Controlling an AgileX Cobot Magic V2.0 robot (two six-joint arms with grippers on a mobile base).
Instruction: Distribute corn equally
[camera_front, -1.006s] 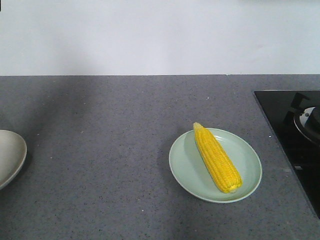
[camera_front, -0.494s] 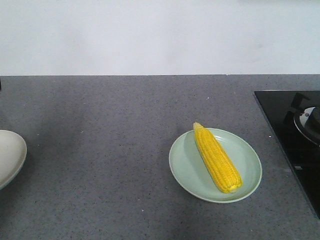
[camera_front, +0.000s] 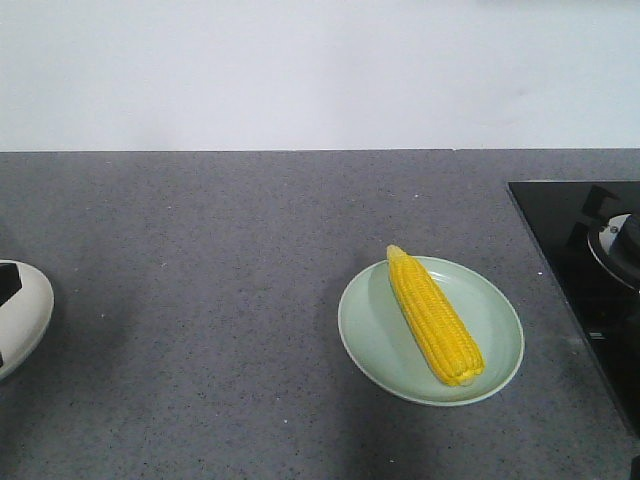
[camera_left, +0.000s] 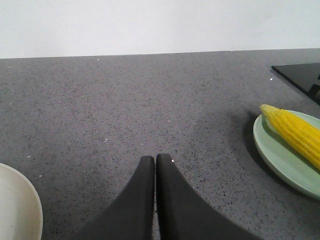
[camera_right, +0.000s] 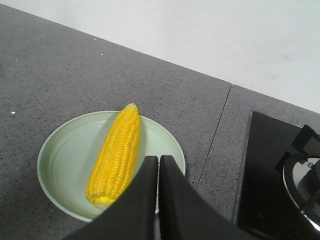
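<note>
One yellow corn cob (camera_front: 435, 318) lies slantwise on a pale green plate (camera_front: 500, 345) right of centre, its pointed tip toward the back left. In the left wrist view the corn (camera_left: 295, 134) and the green plate (camera_left: 280, 160) are at the far right. My left gripper (camera_left: 156, 157) hovers over bare counter, shut and holding nothing. My right gripper (camera_right: 158, 159) is also shut and holding nothing, well to the right of the green plate and the corn (camera_right: 116, 155).
A white plate (camera_front: 28, 310) sits at the left edge, partly cut off, with a dark shape over its rim; its rim also shows as the white plate (camera_left: 17, 210). A black hob (camera_front: 585, 290) with a burner fills the right side, seen too as the hob (camera_right: 270, 180).
A dark shape has come into view at the left edge over the white plate. The corn and green plate have not moved.
</note>
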